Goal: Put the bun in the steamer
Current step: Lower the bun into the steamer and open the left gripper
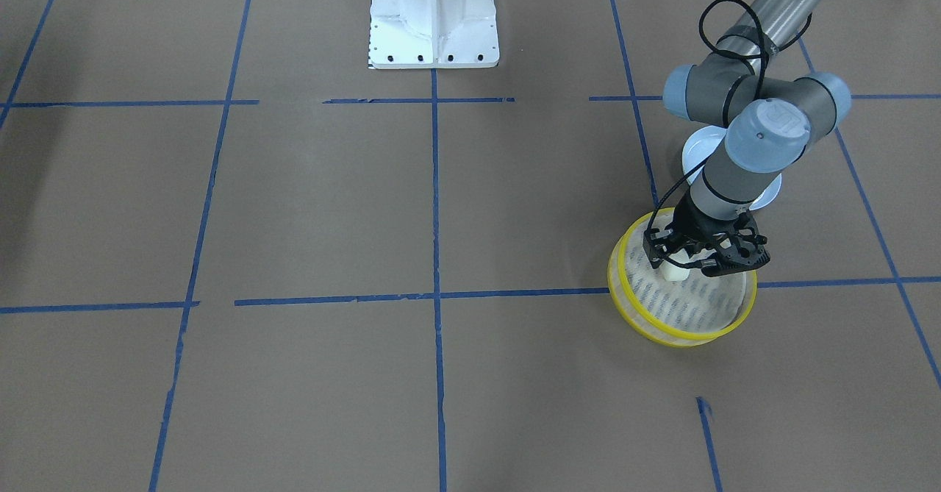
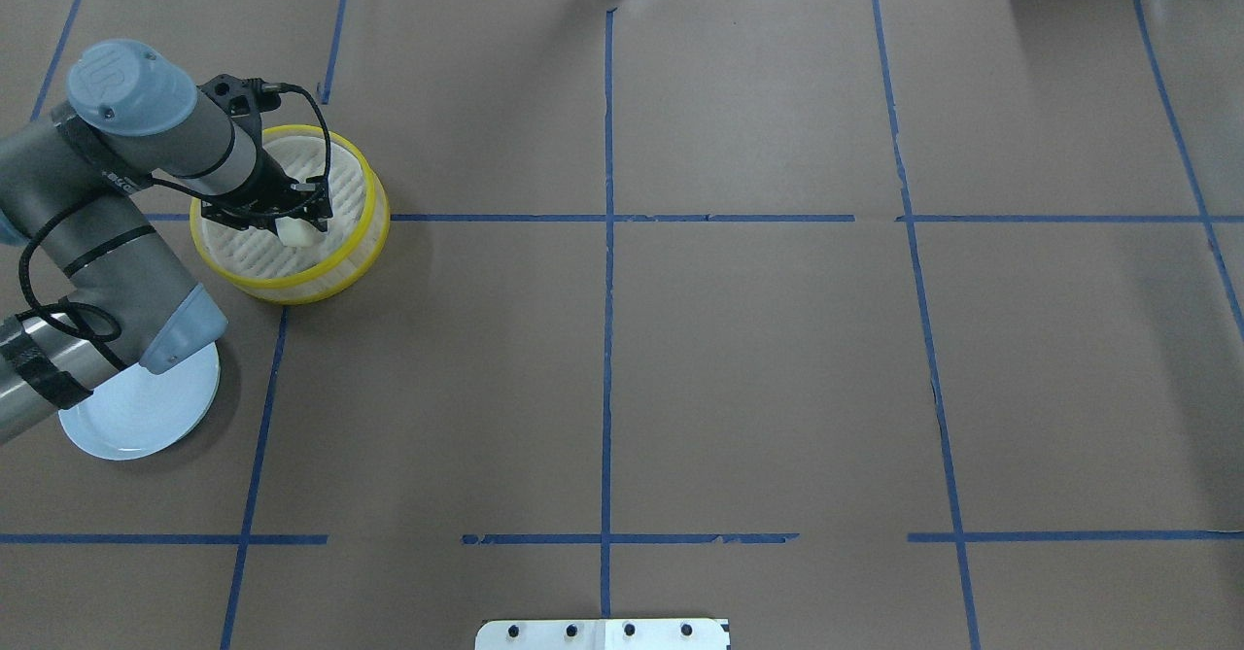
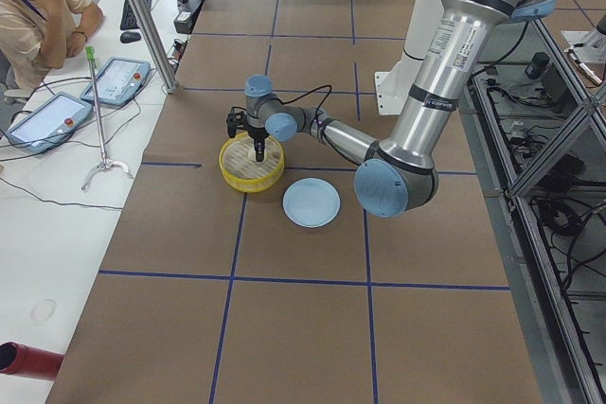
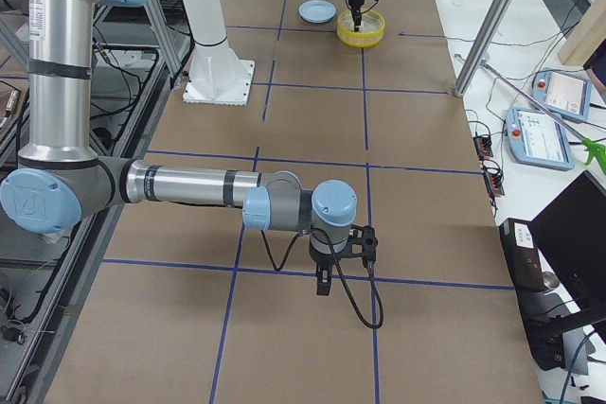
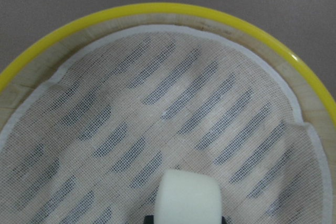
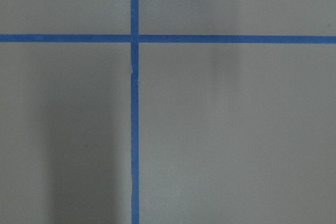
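Note:
The steamer (image 2: 292, 286) is a round basket with yellow rims and a woven beige floor, at the table's far left in the overhead view. It also shows in the front view (image 1: 684, 334) and the left wrist view (image 5: 157, 9). My left gripper (image 2: 296, 224) reaches down into it and is opening around the bun (image 2: 296, 233), a small cream-white lump. The bun (image 5: 186, 198) rests on the floor, toward the basket's near side. The bun (image 1: 675, 272) shows under the fingers in the front view. My right gripper (image 4: 322, 283) hovers over bare table far from the steamer; it is open.
A pale blue plate (image 2: 136, 417) lies beside the steamer, partly under my left arm's elbow. The robot's white base (image 1: 434, 21) stands at the table's middle edge. Blue tape lines (image 6: 134, 129) cross the brown table. An operator (image 3: 38, 7) sits at the side desk.

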